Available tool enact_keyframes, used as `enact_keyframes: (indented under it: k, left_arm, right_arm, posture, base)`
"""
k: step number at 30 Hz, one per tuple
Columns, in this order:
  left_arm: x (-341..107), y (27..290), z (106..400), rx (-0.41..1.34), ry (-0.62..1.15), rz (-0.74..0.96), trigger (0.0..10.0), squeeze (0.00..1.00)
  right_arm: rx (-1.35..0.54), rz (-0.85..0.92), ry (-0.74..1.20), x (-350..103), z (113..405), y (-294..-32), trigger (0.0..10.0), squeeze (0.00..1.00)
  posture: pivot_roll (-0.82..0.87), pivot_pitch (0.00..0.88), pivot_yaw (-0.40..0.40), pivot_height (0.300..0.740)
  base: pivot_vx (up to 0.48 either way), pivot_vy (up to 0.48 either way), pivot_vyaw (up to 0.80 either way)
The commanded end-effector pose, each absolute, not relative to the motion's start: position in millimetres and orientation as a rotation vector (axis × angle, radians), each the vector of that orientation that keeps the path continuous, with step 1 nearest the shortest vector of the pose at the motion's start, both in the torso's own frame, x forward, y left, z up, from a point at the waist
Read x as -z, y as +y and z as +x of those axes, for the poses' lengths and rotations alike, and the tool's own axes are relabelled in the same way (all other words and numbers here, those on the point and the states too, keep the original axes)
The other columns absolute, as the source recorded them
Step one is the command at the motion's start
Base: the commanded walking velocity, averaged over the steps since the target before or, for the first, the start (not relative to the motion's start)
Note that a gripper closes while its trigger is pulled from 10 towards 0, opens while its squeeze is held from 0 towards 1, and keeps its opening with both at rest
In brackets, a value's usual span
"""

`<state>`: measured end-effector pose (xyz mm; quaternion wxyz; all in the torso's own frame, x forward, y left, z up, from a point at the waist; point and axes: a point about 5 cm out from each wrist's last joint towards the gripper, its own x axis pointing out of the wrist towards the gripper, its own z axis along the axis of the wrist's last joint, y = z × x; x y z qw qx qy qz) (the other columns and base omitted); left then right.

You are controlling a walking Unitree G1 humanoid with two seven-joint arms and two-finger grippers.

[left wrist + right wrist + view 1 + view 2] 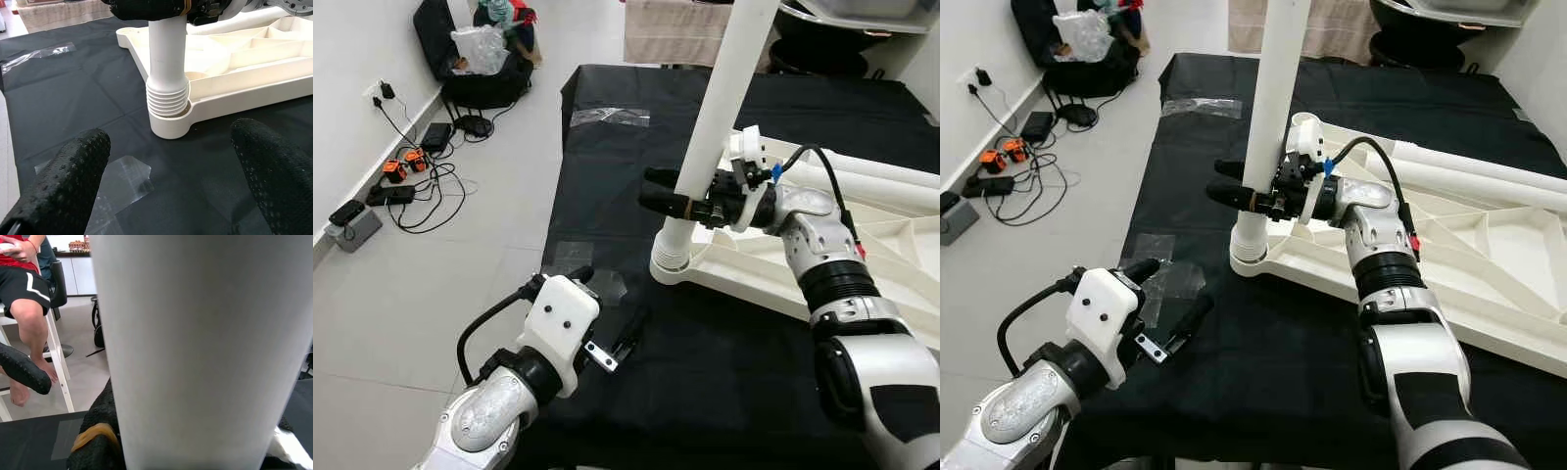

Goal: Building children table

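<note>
A tall white plastic table leg [724, 88] stands nearly upright, tilted slightly, with its ribbed threaded end seated in the round corner socket of an upturned white plastic tabletop [862, 250] whose ribbed underside faces up. The tabletop lies on a black cloth-covered work surface [724, 392], its socket corner toward the surface's left edge, the rest spreading to the right edge. The right gripper [680, 201] is clamped around the leg a little above the socket, black fingers on either side of the tube; in the right wrist view the white tube sits hard against the camera with a black finger [22, 369] beside it. The left gripper [171, 166] hovers low over the near left part of the surface with its two black fingers spread apart and holding nothing, pointed at the socket and the leg's ribbed base. Patches of clear tape [607, 117] lie on the cloth near its far left corner and by the left gripper. More white tubes [891, 176] rest along the tabletop's far side. Cables and chargers [406, 181] sprawl on the pale floor by the wall, and a seated person's bare legs [29, 323] show in the right wrist view.
</note>
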<state>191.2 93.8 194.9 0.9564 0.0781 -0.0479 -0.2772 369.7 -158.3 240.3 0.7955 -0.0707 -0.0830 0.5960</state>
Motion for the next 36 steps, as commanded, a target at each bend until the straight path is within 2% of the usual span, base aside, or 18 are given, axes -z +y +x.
enact_keyframes:
  k: [1, 17, 36]
  left_arm:
    - [-190, 95, 191, 0.568, -0.064, 0.173, 10.0, 0.0]
    - [-190, 96, 193, 0.567, -0.068, 0.181, 10.0, 0.0]
    - [-192, 97, 194, 0.561, -0.072, 0.186, 10.0, 0.0]
  right_arm:
    - [-1.266, -0.18, -0.133, -236, 370, -163, 10.0, 0.0]
    - [-1.265, -0.186, -0.132, -235, 366, -173, 10.0, 0.0]
    - [-1.325, -0.142, -0.207, -251, 362, -169, 10.0, 0.0]
  posture:
    - [0.16, 0.201, -0.038, 0.74]
    - [0.15, 0.202, -0.036, 0.74]
    - [0.16, 0.204, -0.036, 0.74]
  base:
    - [0.0, 0.0, 0.0]
    - [0.0, 0.0, 0.0]
    - [0.0, 0.0, 0.0]
